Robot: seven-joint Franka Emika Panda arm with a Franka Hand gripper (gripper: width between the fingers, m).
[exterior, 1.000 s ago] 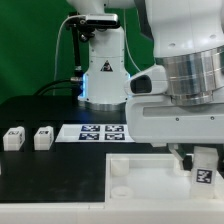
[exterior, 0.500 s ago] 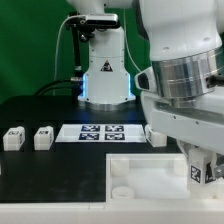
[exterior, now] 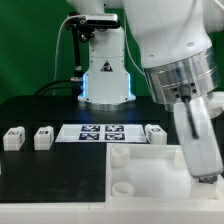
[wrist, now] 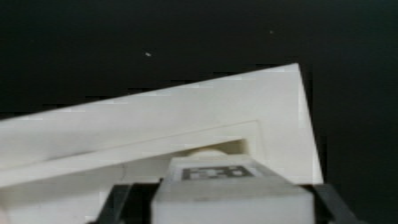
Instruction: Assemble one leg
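I see the big white tray point(exterior: 140, 172) low on the exterior view's right, arm over its near right corner. The gripper point(wrist: 214, 196) pinches one leg point(wrist: 217, 172) between its fingers, just above the tray corner. Three spare legs point(exterior: 42, 137) sit by the marker board point(exterior: 102, 132). My read: leg fetched, screwing in under way.
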